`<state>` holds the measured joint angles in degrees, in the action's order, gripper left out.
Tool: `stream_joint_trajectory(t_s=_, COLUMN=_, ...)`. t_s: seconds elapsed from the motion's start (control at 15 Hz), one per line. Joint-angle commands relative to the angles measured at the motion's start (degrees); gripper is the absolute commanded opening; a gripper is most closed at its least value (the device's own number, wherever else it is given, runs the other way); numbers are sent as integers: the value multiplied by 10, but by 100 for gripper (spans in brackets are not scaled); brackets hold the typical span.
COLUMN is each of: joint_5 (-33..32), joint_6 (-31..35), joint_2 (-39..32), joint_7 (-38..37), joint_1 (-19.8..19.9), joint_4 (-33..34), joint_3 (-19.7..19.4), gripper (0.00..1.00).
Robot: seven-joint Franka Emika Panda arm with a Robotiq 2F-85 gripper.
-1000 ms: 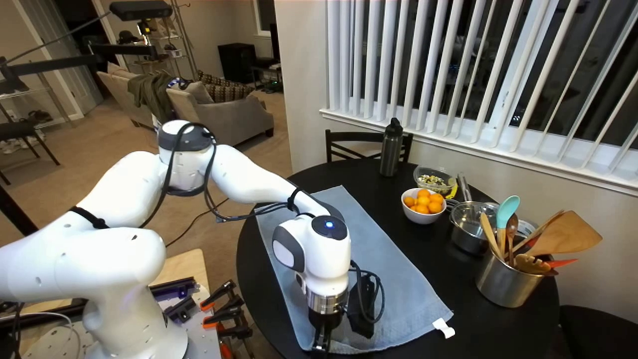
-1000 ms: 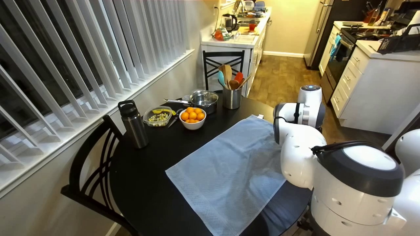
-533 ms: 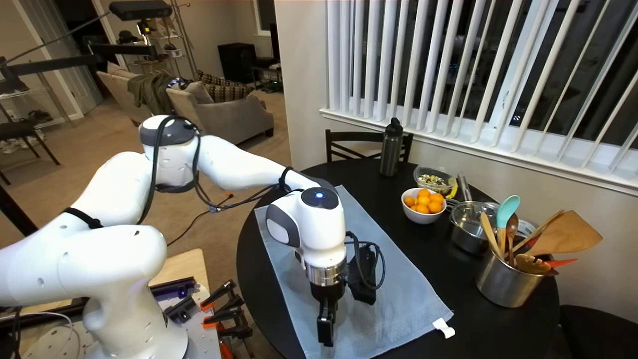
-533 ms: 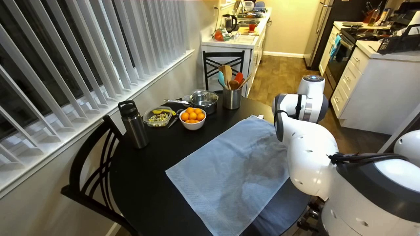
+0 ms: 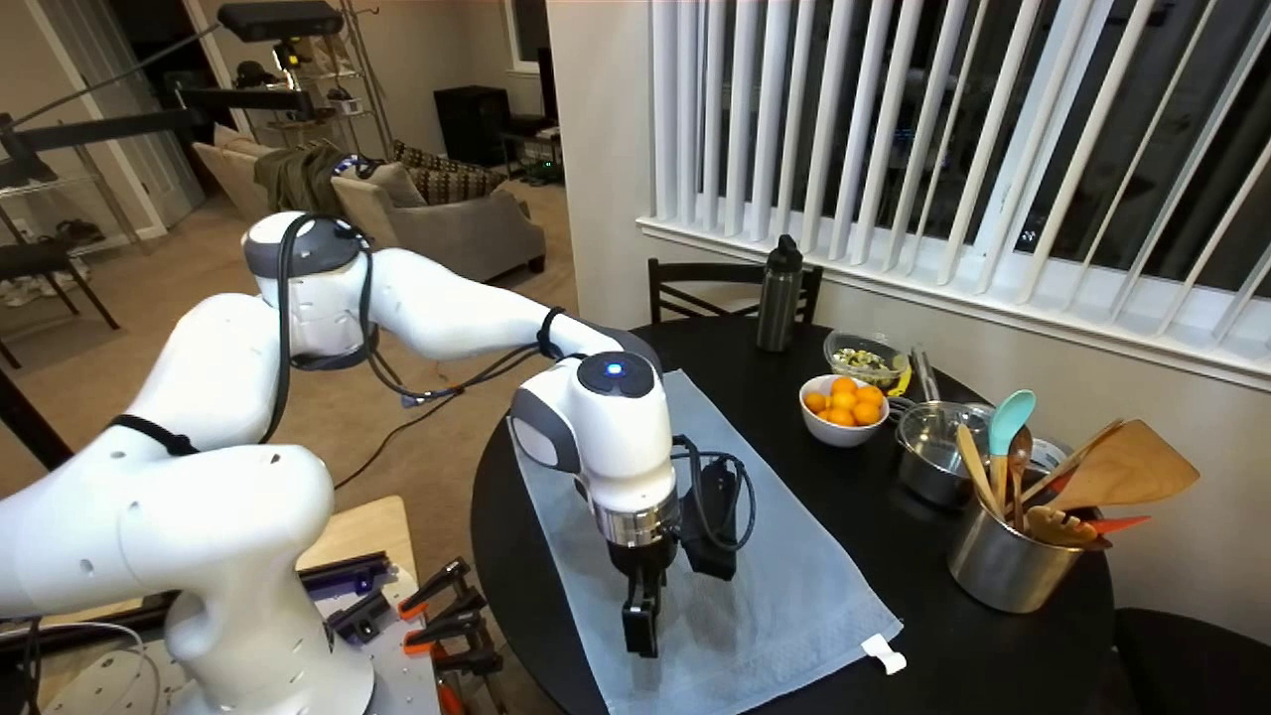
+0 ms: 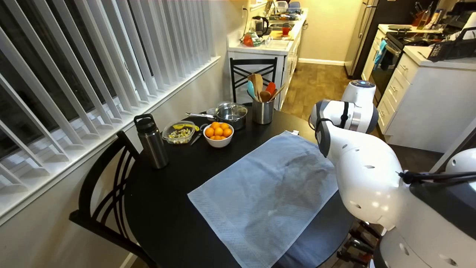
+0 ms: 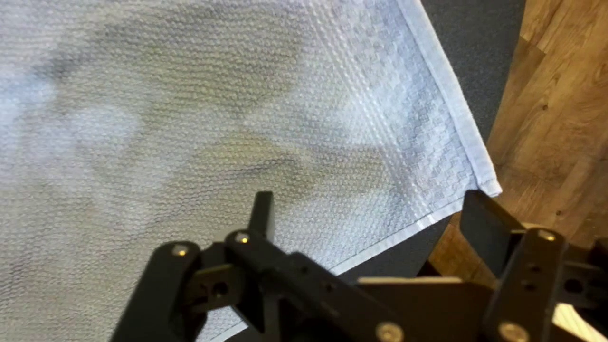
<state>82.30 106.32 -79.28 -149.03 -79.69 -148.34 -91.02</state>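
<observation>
My gripper [image 7: 369, 197] is open and empty in the wrist view, its two black fingers wide apart. In an exterior view the gripper [image 5: 641, 631] points down, above the near end of a light blue cloth [image 5: 784, 606]. The cloth lies spread on a black round table and also shows in the other exterior view [image 6: 253, 193]. In the wrist view the cloth [image 7: 199, 142] fills most of the picture, with a hemmed corner close to the right finger. The fingers appear apart from the cloth. In an exterior view the arm [image 6: 357, 163] hides the gripper.
On the table [image 6: 167, 208] stand a steel bottle [image 5: 779, 298], a white bowl of oranges [image 5: 839, 434], a clear container of food [image 5: 864, 362], a pot [image 5: 928, 467] and a steel holder of utensils [image 5: 1008, 566]. A chair [image 6: 108, 193] stands beside the table.
My gripper has risen from low at the near end of the cloth and drawn back a little toward the robot base. The cloth lies about as before.
</observation>
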Motion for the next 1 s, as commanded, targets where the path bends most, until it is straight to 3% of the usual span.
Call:
stream_joint_trajectory(t_s=0.0, joint_5=-3, joint_6=19, joint_2=48, joint_7=7, joint_1=-27, joint_4=-22, joint_3=-33, gripper=100)
stream_joint_trajectory(t_s=0.53, joint_5=-1, joint_6=36, joint_2=67, joint_7=2, joint_1=-61, joint_4=-28, joint_3=-63, gripper=100)
stream_joint_trajectory(t_s=0.6, joint_5=0, joint_6=19, joint_2=43, joint_7=0, joint_1=-40, joint_4=-9, joint_3=-47, gripper=100)
stream_joint_trajectory(t_s=0.93, joint_5=0, joint_6=20, joint_2=47, joint_7=0, joint_1=-46, joint_4=-10, joint_3=-51, gripper=100)
